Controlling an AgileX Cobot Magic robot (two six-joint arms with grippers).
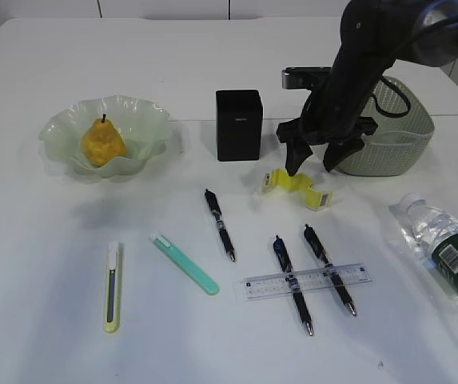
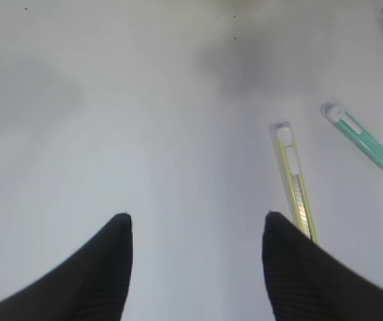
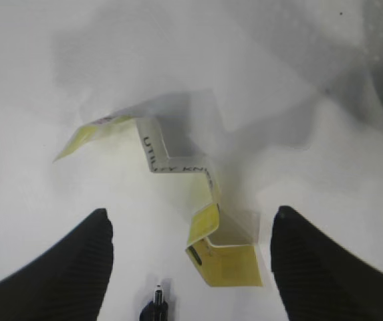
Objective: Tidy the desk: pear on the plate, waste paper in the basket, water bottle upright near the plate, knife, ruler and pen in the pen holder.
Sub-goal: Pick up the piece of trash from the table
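Exterior view: pens (image 1: 219,224) under ruler (image 1: 304,282), bottle (image 1: 446,250) flat nearby.

The exterior view looks down at a slant across the table (image 1: 45,264). Both wrist views face straight down, close; the left shares the yellow knife (image 2: 293,175), lower left in the exterior view.

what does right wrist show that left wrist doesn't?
Right wrist only: the folded yellow waste paper lying between the open right fingers, plus a pen tip at the bottom edge.
Left wrist only: the yellow knife and teal knife to the right of the open left fingers, nothing between them.
Both: bare white table and open, empty fingers.
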